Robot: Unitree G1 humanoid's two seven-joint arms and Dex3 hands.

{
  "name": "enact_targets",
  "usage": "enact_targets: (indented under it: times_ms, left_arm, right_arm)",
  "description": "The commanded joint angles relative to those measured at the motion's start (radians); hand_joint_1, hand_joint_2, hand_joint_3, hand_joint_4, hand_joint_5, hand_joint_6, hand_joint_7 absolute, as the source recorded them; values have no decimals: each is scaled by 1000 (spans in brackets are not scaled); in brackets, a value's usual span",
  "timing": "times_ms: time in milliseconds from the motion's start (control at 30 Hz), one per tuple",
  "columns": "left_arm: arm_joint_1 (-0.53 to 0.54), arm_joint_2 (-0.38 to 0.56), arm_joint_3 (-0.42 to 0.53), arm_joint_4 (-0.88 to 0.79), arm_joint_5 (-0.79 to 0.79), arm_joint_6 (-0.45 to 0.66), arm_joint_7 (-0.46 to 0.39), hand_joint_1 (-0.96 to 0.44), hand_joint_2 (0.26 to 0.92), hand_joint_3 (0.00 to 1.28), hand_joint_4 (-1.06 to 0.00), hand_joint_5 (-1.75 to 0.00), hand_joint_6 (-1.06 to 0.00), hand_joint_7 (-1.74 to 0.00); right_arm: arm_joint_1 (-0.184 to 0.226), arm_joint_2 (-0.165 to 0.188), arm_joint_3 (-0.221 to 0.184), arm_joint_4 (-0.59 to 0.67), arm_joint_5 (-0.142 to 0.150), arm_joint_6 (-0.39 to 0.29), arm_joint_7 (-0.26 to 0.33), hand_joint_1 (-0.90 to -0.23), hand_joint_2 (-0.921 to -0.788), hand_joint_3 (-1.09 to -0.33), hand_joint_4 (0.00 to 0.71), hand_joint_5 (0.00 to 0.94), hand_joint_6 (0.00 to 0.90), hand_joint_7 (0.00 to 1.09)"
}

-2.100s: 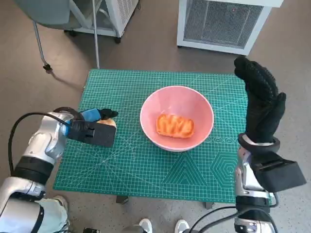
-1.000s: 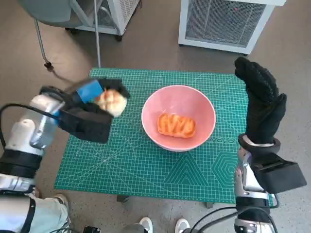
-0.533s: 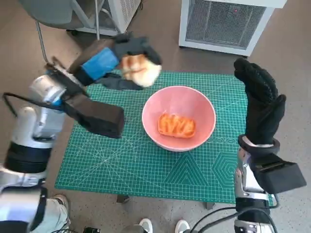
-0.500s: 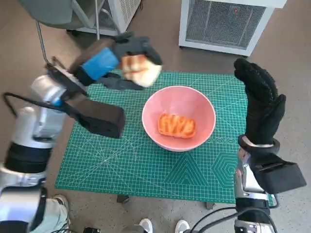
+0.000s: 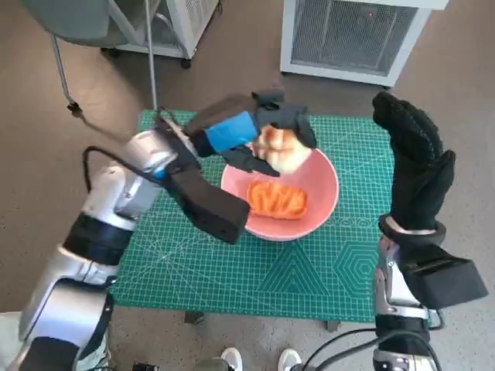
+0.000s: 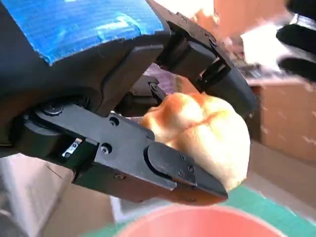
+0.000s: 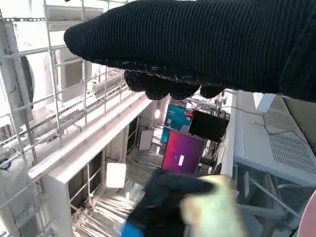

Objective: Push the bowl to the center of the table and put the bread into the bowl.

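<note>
The bread roll (image 5: 282, 150) sat clamped between the left hand's (image 5: 263, 133) fingers, over the pink bowl (image 5: 319, 202); the right hand (image 5: 414, 166) stood open, fingers spread.

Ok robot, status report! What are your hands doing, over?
Left hand holds bread roll above pink bowl. Right hand raised, open, empty. One pastry already in bowl. Nothing in the way.

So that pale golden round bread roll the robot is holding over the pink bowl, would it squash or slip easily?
The pale golden round bread roll looks puffy, so probably soft and light. The left hand grips it from both sides with no obvious denting. Its rounded shape might roll once dropped into the pink bowl, beside the orange glazed pastry.
</note>
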Motion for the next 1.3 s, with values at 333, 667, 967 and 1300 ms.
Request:
enact_targets:
  times_ms: [333,667,967,1300]
  left_arm:
    - [-8,-72,-70,142,18,77,-89,-68,889,131,-441,-563,-446,-721]
    - [33,-58,-49,60,-41,189,-274,-247,832,8,-165,-12,-307,-61]
    - [67,-51,43,-58,-212,378,-517,-197,798,0,-8,0,-165,-2]
    - [82,-16,150,-131,-394,509,-669,-130,779,0,1,1,-127,-1]
  right_arm:
    - [30,1,-8,-10,-24,5,-20,-493,-921,-776,305,2,-1,654]
    - [25,9,-6,-6,-33,6,-30,-496,-921,-775,305,2,-1,650]
    - [20,11,-3,-11,-38,8,-34,-498,-921,-774,305,2,-1,651]
    - [10,4,-1,-16,-51,11,-38,-493,-921,-776,304,1,-1,652]
